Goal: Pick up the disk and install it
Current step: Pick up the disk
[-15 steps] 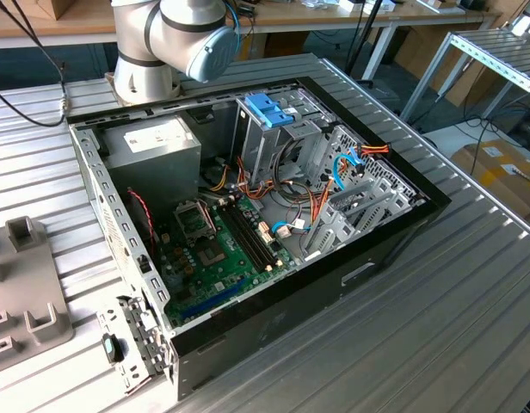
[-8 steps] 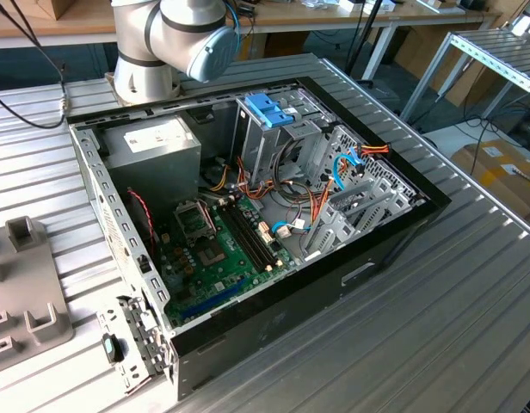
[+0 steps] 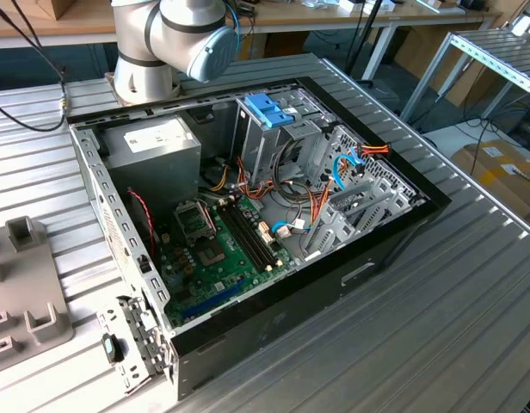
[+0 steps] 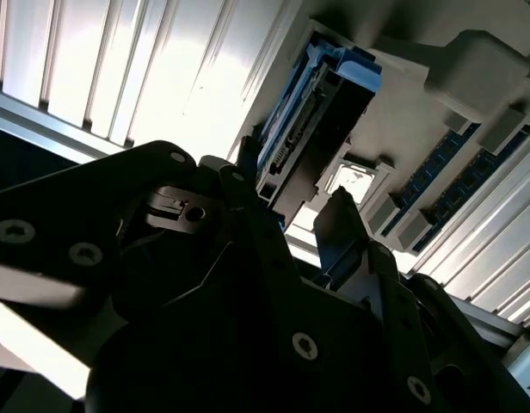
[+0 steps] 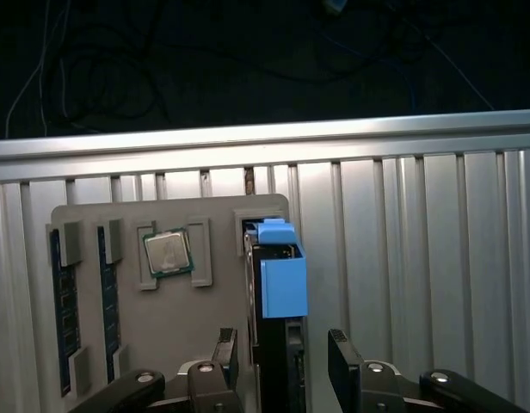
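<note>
The disk [image 5: 282, 280] stands on edge in a slot of a grey parts holder [image 5: 187, 318], its light-blue carrier frame facing the camera in the first wrist view. My gripper [image 5: 282, 340] is open and straddles it, one dark finger [image 5: 226, 348] on each side with a small gap to the disk. In the second wrist view the disk [image 4: 312, 120] rises just beyond my gripper [image 4: 286, 194]. The open computer case [image 3: 403, 228] lies in the middle of the exterior view, with a grey drive cage [image 3: 261, 146] under a blue latch [image 3: 269, 107].
The holder also carries two memory sticks [image 5: 63, 301] and a processor chip [image 5: 168, 252]. It rests on a ribbed aluminium table [image 5: 420, 258], at the exterior view's left [image 3: 24, 292]. The arm's base [image 3: 153, 43] stands behind the case. Cables and a motherboard [image 3: 218, 249] lie inside the case.
</note>
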### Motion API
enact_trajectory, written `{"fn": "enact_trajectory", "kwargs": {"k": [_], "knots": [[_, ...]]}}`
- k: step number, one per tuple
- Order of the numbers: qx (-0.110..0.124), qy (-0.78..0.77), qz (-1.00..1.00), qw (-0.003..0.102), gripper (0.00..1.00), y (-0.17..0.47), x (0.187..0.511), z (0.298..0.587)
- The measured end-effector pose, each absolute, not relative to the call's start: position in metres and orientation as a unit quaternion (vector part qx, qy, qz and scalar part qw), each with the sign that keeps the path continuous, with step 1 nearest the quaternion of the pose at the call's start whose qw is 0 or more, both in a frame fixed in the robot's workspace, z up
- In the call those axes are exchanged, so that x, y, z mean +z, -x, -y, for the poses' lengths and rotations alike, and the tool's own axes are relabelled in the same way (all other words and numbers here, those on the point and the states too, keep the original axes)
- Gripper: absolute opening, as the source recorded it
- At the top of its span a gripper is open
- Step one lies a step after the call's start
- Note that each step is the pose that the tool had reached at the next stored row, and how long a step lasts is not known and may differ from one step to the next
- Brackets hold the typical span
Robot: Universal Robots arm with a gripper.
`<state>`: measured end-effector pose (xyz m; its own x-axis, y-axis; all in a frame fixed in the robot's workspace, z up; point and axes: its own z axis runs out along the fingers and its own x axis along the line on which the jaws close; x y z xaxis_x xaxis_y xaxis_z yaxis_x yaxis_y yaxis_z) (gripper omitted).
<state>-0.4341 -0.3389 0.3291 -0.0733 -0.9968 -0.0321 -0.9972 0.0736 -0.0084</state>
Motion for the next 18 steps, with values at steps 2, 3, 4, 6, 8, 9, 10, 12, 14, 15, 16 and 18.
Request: {"fn": "enact_trajectory", "kwargs": {"k": [2, 3, 4, 6, 8, 9, 10, 12, 14, 15, 16, 18], "knots": [[0.008, 0.681, -0.733, 0.014, 0.54, 0.434, 0.325, 0.339], [0.008, 0.681, -0.733, 0.014, 0.54, 0.434, 0.324, 0.339], [0.008, 0.681, -0.733, 0.014, 0.54, 0.434, 0.322, 0.339], [0.009, 0.681, -0.733, 0.014, 0.54, 0.434, 0.318, 0.339], [0.009, 0.681, -0.733, 0.014, 0.54, 0.434, 0.314, 0.339], [0.009, 0.681, -0.733, 0.014, 0.54, 0.434, 0.312, 0.339], [0.009, 0.681, -0.733, 0.013, 0.54, 0.434, 0.309, 0.339], [0.009, 0.681, -0.733, 0.013, 0.54, 0.434, 0.308, 0.339], [0.009, 0.681, -0.733, 0.013, 0.54, 0.434, 0.308, 0.339], [0.009, 0.681, -0.733, 0.013, 0.54, 0.434, 0.308, 0.339], [0.009, 0.681, -0.733, 0.013, 0.54, 0.434, 0.308, 0.339], [0.009, 0.681, -0.733, 0.014, 0.54, 0.434, 0.307, 0.339]]}}
